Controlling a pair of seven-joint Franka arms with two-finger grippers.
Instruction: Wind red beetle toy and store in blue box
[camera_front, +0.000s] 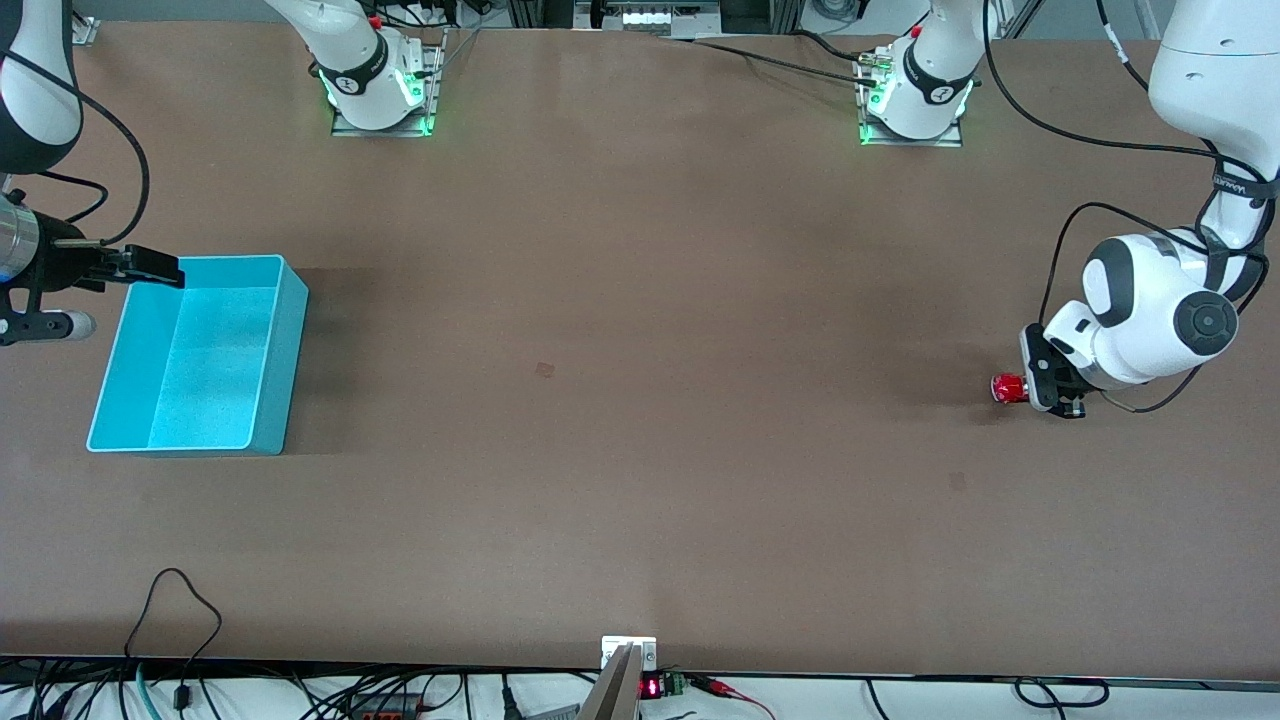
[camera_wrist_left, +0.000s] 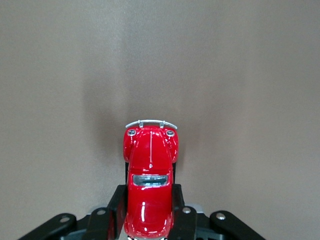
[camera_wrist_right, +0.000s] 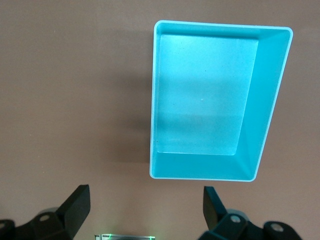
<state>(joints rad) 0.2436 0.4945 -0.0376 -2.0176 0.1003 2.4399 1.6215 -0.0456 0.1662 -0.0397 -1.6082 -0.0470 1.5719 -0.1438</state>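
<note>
The worktop (camera_front: 640, 330) is a broad, matte brown surface with a uniform finish, marked only by a small darker patch (camera_front: 545, 369) near its middle and a fainter one (camera_front: 957, 481) toward the left arm's end. Along its edge nearest the front camera, loose black cables (camera_front: 170, 620) trail over the surface and a small electronic module with a red lit display (camera_front: 652, 687) sits beside a metal bracket (camera_front: 628, 652). Lighting is even and diffuse, casting soft shadows on the surface.
</note>
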